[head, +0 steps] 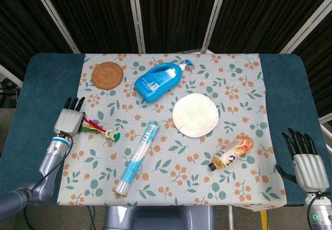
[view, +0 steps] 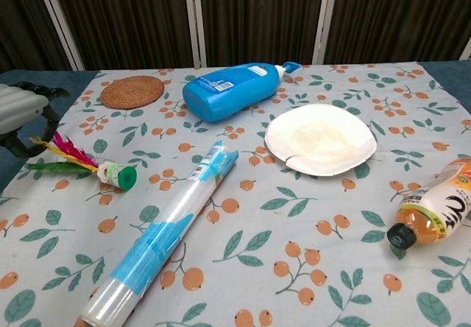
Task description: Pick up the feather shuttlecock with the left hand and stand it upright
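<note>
The feather shuttlecock (head: 100, 130) (view: 90, 166) lies on its side on the flowered cloth at the left. Its green base points right and its red, yellow and green feathers point left. My left hand (head: 69, 119) (view: 18, 113) hovers just left of the feather tips. Its fingers stretch away from me and are closing at the feather tips; whether the thumb touches the feathers I cannot tell. My right hand (head: 306, 162) hovers far off at the table's front right, fingers spread and empty.
A long blue-and-clear tube (head: 137, 158) (view: 165, 233) lies just right of the shuttlecock. Further back are a woven coaster (head: 107, 74) (view: 132, 91) and a blue pump bottle (head: 158, 81) (view: 232, 90) on its side. A paper plate (head: 194, 115) (view: 320, 138) and an orange drink bottle (head: 232, 152) (view: 434, 209) lie to the right.
</note>
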